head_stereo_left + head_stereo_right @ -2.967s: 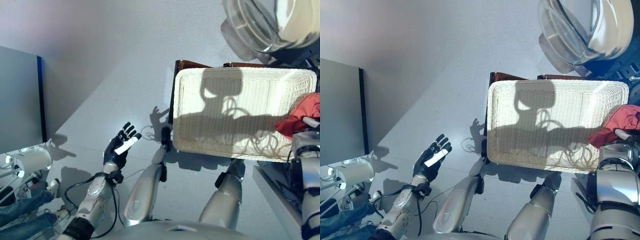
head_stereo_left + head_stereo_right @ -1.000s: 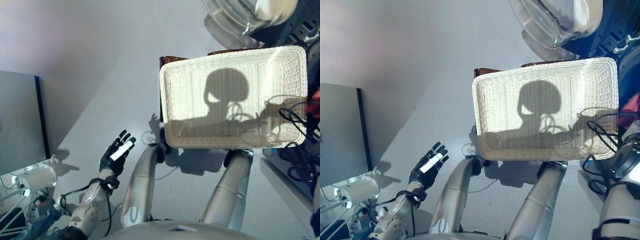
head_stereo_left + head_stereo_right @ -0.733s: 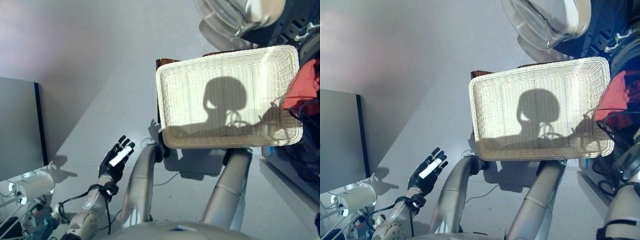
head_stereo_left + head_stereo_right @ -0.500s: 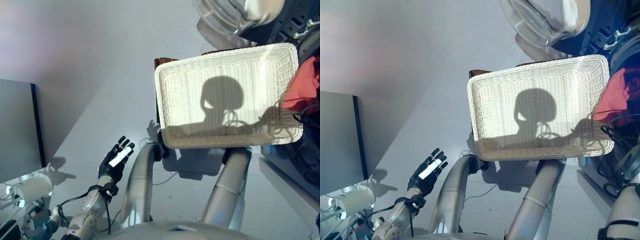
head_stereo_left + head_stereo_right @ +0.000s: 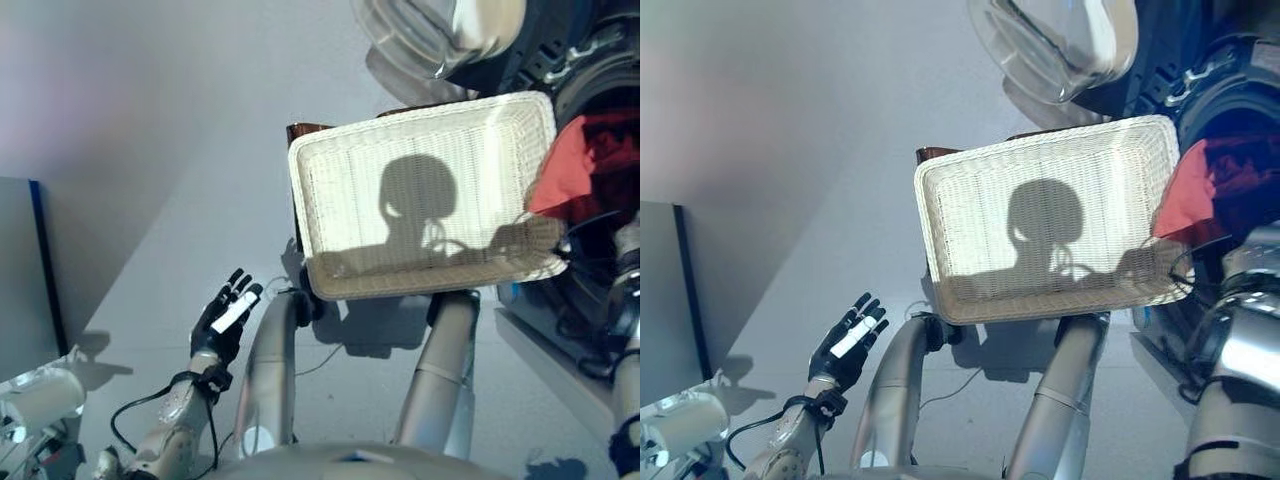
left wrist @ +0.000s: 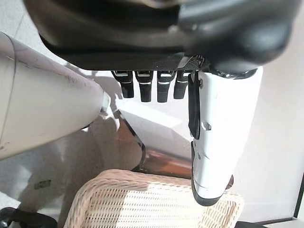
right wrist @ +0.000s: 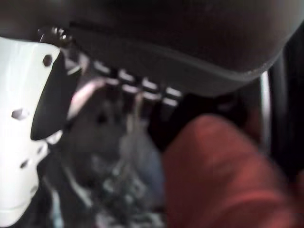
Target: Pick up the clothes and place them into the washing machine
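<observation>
A red cloth (image 5: pixel 572 165) hangs in the dark round opening of the washing machine (image 5: pixel 1240 95) at the right, past the basket's right end. My right arm reaches in there from the right edge. In the right wrist view my right hand (image 7: pixel 180 33) has straight fingers and its thumb spread, and the red cloth (image 7: pixel 223 175) lies just past them over darker clothes in the drum. The white wicker basket (image 5: pixel 300 200) holds nothing. My left hand (image 5: pixel 225 318) hangs open and empty over the floor at the lower left.
The machine's glass door (image 5: pixel 430 30) stands swung open above the basket. A brown stool (image 5: pixel 303 130) carries the basket. A grey cabinet (image 5: pixel 20 270) stands at the left edge, with a white cylinder (image 5: pixel 40 400) below it.
The camera has turned towards the machine. My right hand has carried the red cloth from the basket's right end into the machine's opening. The left hand has stayed open.
</observation>
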Controlling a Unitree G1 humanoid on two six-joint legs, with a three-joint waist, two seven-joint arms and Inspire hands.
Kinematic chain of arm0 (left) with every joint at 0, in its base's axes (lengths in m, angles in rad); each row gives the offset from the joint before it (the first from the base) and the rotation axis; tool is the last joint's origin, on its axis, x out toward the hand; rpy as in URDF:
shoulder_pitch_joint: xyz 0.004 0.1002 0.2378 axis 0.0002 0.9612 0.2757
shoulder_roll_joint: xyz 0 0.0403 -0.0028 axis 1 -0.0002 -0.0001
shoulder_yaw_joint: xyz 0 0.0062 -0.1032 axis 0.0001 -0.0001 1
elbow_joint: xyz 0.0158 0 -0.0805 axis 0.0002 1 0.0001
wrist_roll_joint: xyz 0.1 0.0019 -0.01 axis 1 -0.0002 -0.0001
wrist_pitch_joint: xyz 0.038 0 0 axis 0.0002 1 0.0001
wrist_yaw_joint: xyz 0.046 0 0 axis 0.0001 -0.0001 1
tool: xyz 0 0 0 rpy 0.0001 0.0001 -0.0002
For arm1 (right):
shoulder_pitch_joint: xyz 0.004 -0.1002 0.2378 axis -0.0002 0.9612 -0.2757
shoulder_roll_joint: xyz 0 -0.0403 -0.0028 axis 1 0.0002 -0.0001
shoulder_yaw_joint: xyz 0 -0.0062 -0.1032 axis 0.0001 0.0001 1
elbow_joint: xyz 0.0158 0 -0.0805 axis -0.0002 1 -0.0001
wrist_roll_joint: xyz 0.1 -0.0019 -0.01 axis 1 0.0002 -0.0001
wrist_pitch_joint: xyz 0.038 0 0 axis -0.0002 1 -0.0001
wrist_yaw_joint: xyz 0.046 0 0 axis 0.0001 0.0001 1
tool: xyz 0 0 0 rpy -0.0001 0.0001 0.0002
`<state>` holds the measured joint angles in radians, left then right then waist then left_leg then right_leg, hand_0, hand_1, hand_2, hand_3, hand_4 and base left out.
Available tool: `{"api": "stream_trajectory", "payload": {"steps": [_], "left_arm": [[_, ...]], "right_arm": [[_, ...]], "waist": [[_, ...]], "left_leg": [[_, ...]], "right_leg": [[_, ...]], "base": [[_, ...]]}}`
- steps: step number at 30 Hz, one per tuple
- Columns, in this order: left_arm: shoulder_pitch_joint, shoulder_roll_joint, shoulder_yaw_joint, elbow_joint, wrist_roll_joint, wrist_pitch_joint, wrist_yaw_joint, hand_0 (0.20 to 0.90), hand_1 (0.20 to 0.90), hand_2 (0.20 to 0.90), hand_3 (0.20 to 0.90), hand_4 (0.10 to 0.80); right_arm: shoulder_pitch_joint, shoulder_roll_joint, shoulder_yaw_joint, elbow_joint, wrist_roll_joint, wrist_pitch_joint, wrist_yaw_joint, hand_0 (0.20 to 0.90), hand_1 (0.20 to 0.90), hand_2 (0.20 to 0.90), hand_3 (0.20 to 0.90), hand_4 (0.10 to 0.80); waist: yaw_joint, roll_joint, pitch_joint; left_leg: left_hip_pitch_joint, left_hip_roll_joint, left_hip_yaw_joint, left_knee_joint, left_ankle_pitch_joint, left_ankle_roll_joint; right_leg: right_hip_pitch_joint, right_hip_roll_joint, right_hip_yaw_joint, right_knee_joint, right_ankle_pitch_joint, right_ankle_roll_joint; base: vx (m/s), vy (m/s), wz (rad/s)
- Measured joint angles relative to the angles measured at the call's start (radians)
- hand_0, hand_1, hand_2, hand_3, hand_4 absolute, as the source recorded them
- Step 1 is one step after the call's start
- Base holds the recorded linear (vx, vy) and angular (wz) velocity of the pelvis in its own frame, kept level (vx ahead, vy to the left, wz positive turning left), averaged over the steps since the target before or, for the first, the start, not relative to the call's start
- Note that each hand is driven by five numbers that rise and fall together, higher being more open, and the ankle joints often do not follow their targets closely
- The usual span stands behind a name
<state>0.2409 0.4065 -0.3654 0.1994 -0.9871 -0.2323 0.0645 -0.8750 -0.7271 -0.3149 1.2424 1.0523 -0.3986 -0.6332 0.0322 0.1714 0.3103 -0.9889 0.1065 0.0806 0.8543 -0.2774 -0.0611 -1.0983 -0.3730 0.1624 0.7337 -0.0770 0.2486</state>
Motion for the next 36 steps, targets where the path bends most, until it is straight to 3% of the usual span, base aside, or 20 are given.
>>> {"api": "stream_trajectory", "payload": {"steps": [4, 7, 13, 21, 28, 36], "left_arm": [[0.002, -0.011, 0.008, 0.030, 0.000, -0.011, 0.001, 0.900, 0.900, 0.900, 0.900, 0.800], [0.003, -0.012, 0.012, 0.040, 0.001, -0.016, 0.003, 0.900, 0.900, 0.900, 0.900, 0.800], [0.001, -0.011, 0.020, 0.044, 0.016, -0.017, -0.011, 0.900, 0.900, 0.900, 0.900, 0.800], [0.001, 0.008, 0.042, 0.045, 0.032, -0.018, -0.031, 0.900, 0.900, 0.900, 0.900, 0.800], [0.007, 0.008, 0.036, 0.044, 0.036, -0.018, -0.062, 0.900, 0.900, 0.900, 0.900, 0.800], [0.007, 0.008, 0.036, 0.045, 0.036, -0.021, -0.062, 0.900, 0.900, 0.900, 0.900, 0.800]], "right_arm": [[0.082, 0.201, -0.010, -0.121, -0.064, -0.034, -0.017, 0.900, 0.900, 0.900, 0.900, 0.800], [0.116, 0.295, -0.008, -0.152, -0.117, -0.082, -0.024, 0.900, 0.900, 0.900, 0.900, 0.800], [0.081, 0.257, -0.009, -0.069, -0.124, -0.069, -0.019, 0.900, 0.900, 0.900, 0.900, 0.800], [0.010, 0.109, 0.027, 0.119, -0.181, 0.051, -0.045, 0.900, 0.900, 0.900, 0.900, 0.800], [0.008, 0.094, 0.121, 0.125, -0.270, 0.115, -0.048, 0.900, 0.900, 0.900, 0.900, 0.800], [-0.037, 0.074, 0.151, 0.171, -0.290, 0.119, -0.065, 0.900, 0.900, 0.900, 0.900, 0.800]], "waist": [[-0.016, -0.006, 0.001], [-0.013, -0.006, 0.001], [0.010, -0.004, 0.003], [0.066, -0.003, 0.003], [0.065, 0.002, 0.006], [0.068, 0.016, 0.014]], "left_leg": [[0.019, 0.003, 0.004, -0.013, -0.001, 0.001], [0.020, 0.003, 0.005, -0.020, 0.001, 0.001], [0.021, 0.003, 0.006, -0.022, 0.000, 0.002], [0.021, -0.003, 0.006, -0.021, 0.004, 0.007], [0.021, -0.003, 0.006, -0.025, 0.005, 0.007], [0.021, -0.003, 0.009, -0.039, 0.009, 0.007]], "right_leg": [[0.020, 0.003, -0.004, -0.027, 0.011, -0.005], [0.021, 0.003, -0.006, -0.040, 0.017, -0.007], [0.023, -0.001, -0.009, -0.043, 0.017, -0.006], [0.028, -0.013, -0.014, -0.040, 0.017, -0.007], [0.028, -0.012, -0.015, -0.045, 0.018, -0.005], [0.028, -0.012, -0.019, -0.065, 0.029, -0.001]], "base": [[-0.013, 0.017, -0.08], [-0.005, 0.018, -0.04], [0.000, 0.000, 0.00], [-0.004, -0.011, 0.03], [0.000, 0.000, 0.00], [0.000, 0.000, 0.00]]}}
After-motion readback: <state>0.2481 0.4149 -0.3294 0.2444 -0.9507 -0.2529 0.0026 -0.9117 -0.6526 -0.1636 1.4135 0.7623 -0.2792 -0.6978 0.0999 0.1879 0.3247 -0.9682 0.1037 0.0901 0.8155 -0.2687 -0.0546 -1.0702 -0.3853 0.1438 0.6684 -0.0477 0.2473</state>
